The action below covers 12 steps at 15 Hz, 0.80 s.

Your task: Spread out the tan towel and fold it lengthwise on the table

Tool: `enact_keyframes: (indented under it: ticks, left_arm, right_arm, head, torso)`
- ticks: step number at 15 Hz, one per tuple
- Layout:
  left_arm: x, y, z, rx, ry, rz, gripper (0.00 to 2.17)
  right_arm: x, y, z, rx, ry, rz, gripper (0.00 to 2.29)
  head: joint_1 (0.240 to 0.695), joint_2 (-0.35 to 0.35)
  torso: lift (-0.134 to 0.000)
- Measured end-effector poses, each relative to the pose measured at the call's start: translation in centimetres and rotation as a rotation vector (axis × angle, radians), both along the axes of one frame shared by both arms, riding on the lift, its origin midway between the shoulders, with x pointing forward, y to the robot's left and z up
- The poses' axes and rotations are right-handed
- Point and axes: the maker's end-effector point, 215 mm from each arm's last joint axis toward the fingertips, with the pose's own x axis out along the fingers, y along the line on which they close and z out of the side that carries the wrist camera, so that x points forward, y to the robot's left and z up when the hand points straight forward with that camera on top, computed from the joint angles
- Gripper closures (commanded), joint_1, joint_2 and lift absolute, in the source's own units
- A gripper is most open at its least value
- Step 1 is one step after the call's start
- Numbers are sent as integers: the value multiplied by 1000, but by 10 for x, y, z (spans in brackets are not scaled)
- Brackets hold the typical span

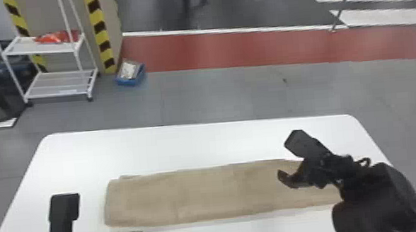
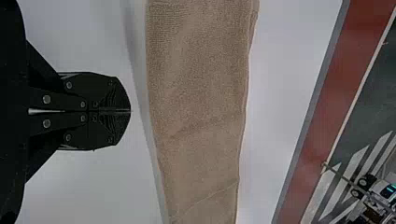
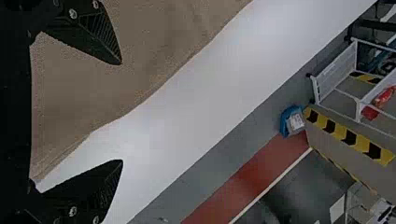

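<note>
- We see the tan towel lying on the white table as a long, narrow band running left to right; its left end shows a second layer peeping out at the far corner, and light creases cross its surface.
- We find our right gripper above the towel's right end; its fingers are released and wide apart, grasping nothing; from the head view, one reaches over bare table past the towel's far edge, while the other overlaps the cloth; in the right wrist view, the towel's edge runs between the two; we cannot tell whether either touches it.
- We have our left gripper by the towel's near left corner in the head view; the left wrist view puts it over bare table, just beside the towel's long near edge; it is clenched; the towel lies outside it.
- Beyond the table, we see a white shelf rack at far left with an orange-red bundle on it; a blue box sits on the floor just right of the rack.
</note>
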Motion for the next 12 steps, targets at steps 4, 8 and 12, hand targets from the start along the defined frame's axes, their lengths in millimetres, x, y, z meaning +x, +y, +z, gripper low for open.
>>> enact_keyframes:
  ticks: [4, 8, 12]
  left_arm:
    - [15, -2, 12, -10, -88, 14, 977]
    - [24, -7, 16, -16, -132, 13, 977]
    - [30, -20, 24, -37, -176, -17, 977]
  right_arm:
    - [-19, -120, 13, 251, -100, -293, 208]
    - [-59, -227, -3, 505, -209, -544, 279]
    - [-78, -265, -11, 537, -294, -623, 279]
  head:
    - [695, -292]
    - [695, -350]
    - [695, -350]
  torso:
    - [0]
    - [0]
    - [0]
